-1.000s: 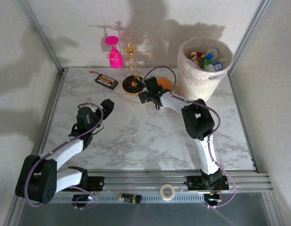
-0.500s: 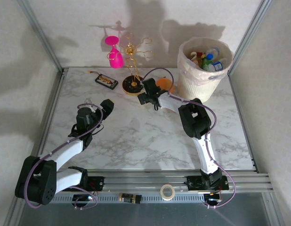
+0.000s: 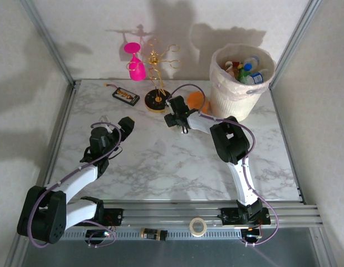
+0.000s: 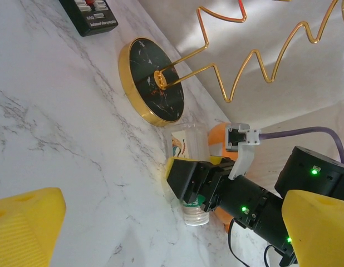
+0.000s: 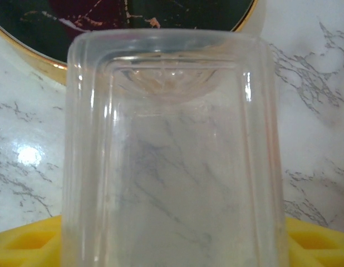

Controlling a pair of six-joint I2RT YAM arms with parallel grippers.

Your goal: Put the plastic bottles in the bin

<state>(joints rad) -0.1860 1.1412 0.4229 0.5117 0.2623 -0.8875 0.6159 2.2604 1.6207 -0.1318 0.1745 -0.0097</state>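
Plastic bottles (image 3: 245, 69) already crowd the mouth of the bin (image 3: 230, 99), the tall cream container. By my reckoning most of the job is done, and the bin's wide open top would take one more dropped from above.

The right arm (image 3: 230, 142) reaches away from the bin, toward its left as the overhead camera sees it. It is held low over the table (image 3: 161, 161), I think because its target lies flat there.

The left gripper (image 3: 126, 123) hangs well apart from the bin, farther left again. Its fingers are spread wide with nothing between them, and it looks parked out of the way.

The gold wire rack (image 3: 161, 61) stands near the bin on that same side. Its round black base (image 4: 150, 95) probably explains why the right arm comes in from the bin's side, not over the wires.

An orange toy (image 3: 195, 100) sits just beside the bin's foot and is no part of the job.

The clear bottle (image 4: 188, 143) lies on its side, left of the bin past the toy. The right gripper (image 3: 173, 111) straddles its body. The yellow pads (image 5: 27, 245) sit close against each wall, but I cannot tell whether they press it yet.
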